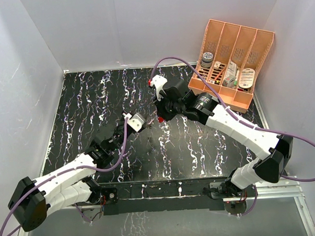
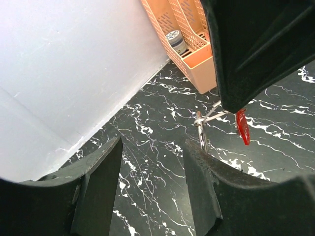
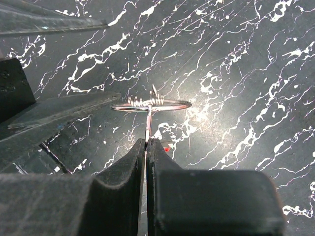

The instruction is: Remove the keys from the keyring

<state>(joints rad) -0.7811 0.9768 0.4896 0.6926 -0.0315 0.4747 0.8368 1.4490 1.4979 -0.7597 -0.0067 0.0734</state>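
Right claw (image 3: 146,143), clenched on one of the small flat silvery-grey metal keys (image 3: 148,123), held the thin silvery wire keyring (image 3: 150,104) above the black white-veined table (image 3: 246,73); a small red piece (image 2: 241,127) dangled beside it. My left claw (image 2: 152,182) stood released and empty, near the ring. By my judgement, it needed to pinch the wire itself, squarely, so the key could be wound off.
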